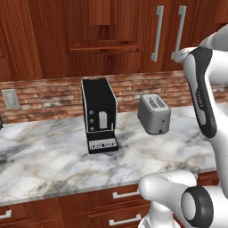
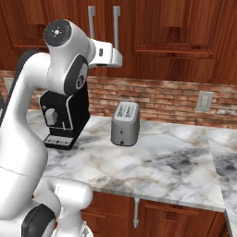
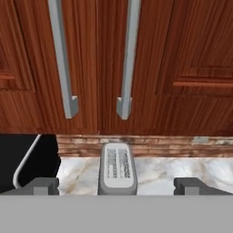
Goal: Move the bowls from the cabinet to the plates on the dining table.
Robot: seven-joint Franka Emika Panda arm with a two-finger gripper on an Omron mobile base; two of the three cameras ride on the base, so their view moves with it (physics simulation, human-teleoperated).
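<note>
The cabinet (image 1: 102, 35) of dark red-brown wood hangs above the counter with its panelled doors shut. Two long silver bar handles (image 3: 61, 59) (image 3: 128, 59) run side by side down the middle doors. My gripper (image 3: 116, 185) is open, raised in front of these doors, with the handles' lower ends just above and ahead of its fingertips (image 3: 43, 184). The left base view shows the hand (image 1: 180, 55) beside the right handle (image 1: 180, 29). From the right base, the hand (image 2: 113, 56) overlaps the handles' lower ends. The bowls are hidden. The dining table and plates are out of view.
A black coffee machine (image 1: 99, 115) and a silver toaster (image 1: 154, 114) stand on the marble counter (image 1: 44, 156) below the cabinet, against a brick backsplash. Low drawers (image 1: 124, 194) with short handles run under the counter. A wall outlet (image 2: 204, 101) sits at the right.
</note>
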